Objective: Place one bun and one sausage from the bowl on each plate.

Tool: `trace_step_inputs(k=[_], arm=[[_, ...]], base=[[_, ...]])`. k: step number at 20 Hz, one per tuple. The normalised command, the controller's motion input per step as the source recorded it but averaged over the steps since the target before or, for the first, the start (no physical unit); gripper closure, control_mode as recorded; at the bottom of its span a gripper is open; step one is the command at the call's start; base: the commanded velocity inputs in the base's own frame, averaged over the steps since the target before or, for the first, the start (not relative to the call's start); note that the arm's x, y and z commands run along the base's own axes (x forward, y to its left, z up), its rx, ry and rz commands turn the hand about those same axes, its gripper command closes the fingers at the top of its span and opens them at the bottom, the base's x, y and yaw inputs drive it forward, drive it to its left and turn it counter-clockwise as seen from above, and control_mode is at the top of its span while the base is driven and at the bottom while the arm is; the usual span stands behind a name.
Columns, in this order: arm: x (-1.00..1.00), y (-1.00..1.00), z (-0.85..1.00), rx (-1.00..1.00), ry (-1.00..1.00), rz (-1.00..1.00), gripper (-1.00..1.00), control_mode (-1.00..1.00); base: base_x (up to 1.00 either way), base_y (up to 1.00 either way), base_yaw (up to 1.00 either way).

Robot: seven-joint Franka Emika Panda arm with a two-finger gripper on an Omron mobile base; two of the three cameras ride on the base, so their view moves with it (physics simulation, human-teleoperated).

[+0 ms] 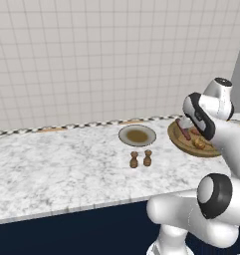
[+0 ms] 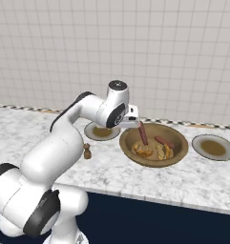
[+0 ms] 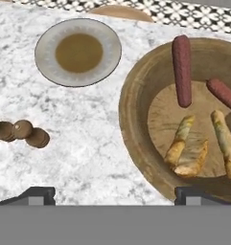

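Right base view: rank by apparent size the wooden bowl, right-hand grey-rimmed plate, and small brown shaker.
1. Large tan wooden bowl
2. Grey-rimmed plate with brown centre
3. Small brown shaker, partly hidden by the arm, though clearly smallest.

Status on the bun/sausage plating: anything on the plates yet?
Nothing plated: the small grey-rimmed plate left of the bowl and its twin on the right are bare. Both red-brown sausages and the golden buns sit in the large wooden bowl. The gripper hovers open, holding nothing. All four placements remain.
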Motion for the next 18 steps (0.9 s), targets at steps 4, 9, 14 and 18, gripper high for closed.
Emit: trace_step_inputs(k=[4, 9, 14, 18], arm=[[0.24, -0.41, -0.07, 0.0, 0.02, 0.05, -1.0, -1.0], [0.28, -0.22, -0.06, 0.0, 0.02, 0.03, -1.0, -1.0], [0.27, -0.16, -0.16, 0.0, 0.02, 0.03, -1.0, -1.0], [0.37, -0.13, -0.39, -0.04, 0.0, 0.1, -1.0, -1.0]], base=[[0.0, 0.0, 0.0], [0.0, 0.0, 0.0], [0.0, 0.0, 0.0], [0.0, 0.0, 0.0]])
